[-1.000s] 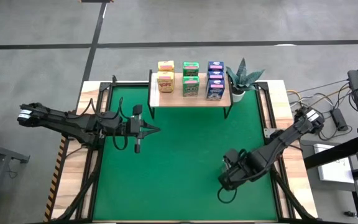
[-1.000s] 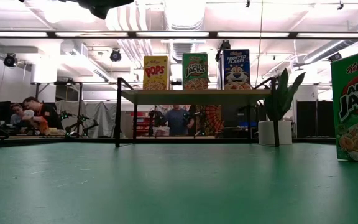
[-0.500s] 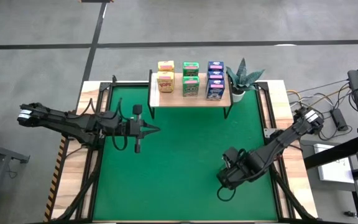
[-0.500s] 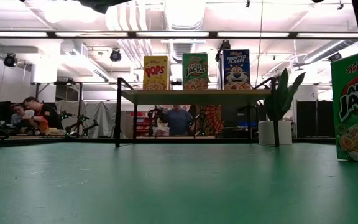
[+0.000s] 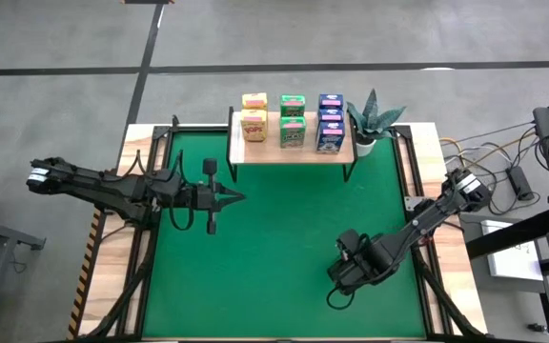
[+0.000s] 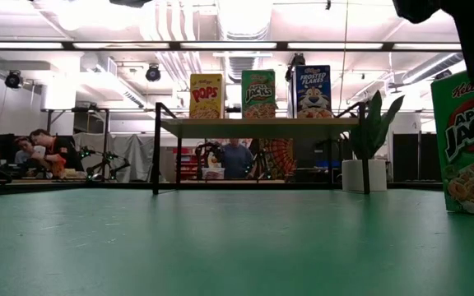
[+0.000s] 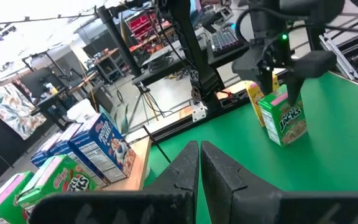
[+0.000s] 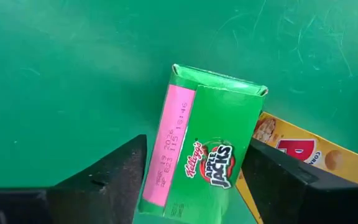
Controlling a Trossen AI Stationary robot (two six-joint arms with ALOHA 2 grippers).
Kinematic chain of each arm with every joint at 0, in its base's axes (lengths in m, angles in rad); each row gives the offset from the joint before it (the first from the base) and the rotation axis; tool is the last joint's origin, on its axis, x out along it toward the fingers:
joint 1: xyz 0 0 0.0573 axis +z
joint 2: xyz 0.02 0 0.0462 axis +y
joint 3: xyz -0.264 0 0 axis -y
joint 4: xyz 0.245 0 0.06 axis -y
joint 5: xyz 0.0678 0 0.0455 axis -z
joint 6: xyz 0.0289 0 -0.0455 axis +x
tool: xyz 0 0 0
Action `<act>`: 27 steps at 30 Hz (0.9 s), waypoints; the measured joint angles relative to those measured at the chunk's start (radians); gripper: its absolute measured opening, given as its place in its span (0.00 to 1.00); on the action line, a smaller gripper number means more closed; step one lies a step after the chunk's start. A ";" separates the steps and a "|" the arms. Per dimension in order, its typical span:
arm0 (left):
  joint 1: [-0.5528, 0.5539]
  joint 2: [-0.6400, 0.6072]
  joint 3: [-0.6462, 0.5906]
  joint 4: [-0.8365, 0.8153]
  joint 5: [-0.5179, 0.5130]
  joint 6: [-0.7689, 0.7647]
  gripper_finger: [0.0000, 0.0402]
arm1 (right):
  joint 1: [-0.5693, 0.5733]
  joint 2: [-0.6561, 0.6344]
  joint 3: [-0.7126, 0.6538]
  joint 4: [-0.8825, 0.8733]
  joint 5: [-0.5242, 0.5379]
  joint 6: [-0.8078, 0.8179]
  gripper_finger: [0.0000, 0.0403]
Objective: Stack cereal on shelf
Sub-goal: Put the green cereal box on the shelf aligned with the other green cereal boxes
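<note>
From above, the right gripper (image 5: 343, 276) has slid a little to the left than a second ago, sitting low over the near right part of the green mat (image 5: 274, 248); the left gripper (image 5: 237, 198) has not moved and hangs in front of the shelf's left end, its fingers pressed shut on nothing. The shelf carries yellow boxes (image 5: 254, 116), green boxes (image 5: 293, 121) and blue boxes (image 5: 329, 123) in three rows, with a potted plant (image 5: 374, 119) just beside its right end. At table height, the green box (image 6: 469, 144) standing well to the right of the shelf now leans slightly and shows more of its left side than before, and the dark bulk of the right arm (image 6: 467, 25) has come down over it. Behind the shelf the room shows ceiling strip lights, work benches, a seated person (image 6: 48, 152) at far left and another person (image 6: 237, 158) standing beyond the shelf legs. The left wrist camera sees its closed fingers (image 7: 197, 171), the shelf's blue and green boxes close by, and far off the right gripper (image 7: 281, 74) poised over the green box (image 7: 283, 117) with a yellow box (image 7: 255, 99) behind it. The right wrist camera shows its fingers (image 8: 114, 171) spread wide either side of the green box top (image 8: 204, 152), not clearly touching it, the yellow box (image 8: 303, 155) lying alongside.
</note>
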 joint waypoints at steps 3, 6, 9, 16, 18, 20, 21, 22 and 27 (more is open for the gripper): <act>0.000 0.000 0.000 0.008 0.000 0.008 0.00 | 0.000 0.007 0.000 0.000 -0.001 0.009 0.56; 0.000 0.000 0.000 0.019 0.000 0.027 0.00 | 0.000 0.008 0.000 0.001 -0.001 0.018 0.52; 0.000 0.000 0.000 0.025 0.000 0.033 0.00 | 0.000 0.005 0.000 0.000 -0.001 0.030 0.50; 0.000 0.000 0.000 0.025 0.000 0.042 0.00 | 0.000 0.001 0.000 0.000 0.001 0.018 0.46; 0.000 0.000 0.000 0.025 0.000 0.042 0.00 | 0.000 0.001 0.000 0.000 0.012 0.010 0.45; 0.000 0.000 0.000 0.025 0.000 0.041 0.00 | 0.000 -0.001 0.000 0.000 0.026 0.005 0.45; 0.000 0.000 0.000 0.025 0.000 0.038 0.00 | 0.000 -0.005 0.000 0.000 0.027 -0.001 0.45; 0.000 0.000 0.000 0.026 0.000 0.035 0.00 | 0.000 -0.008 0.000 0.000 0.027 -0.006 0.45; 0.000 0.000 0.000 0.033 0.000 0.007 0.00 | -0.003 -0.014 0.032 -0.003 0.092 -0.082 0.45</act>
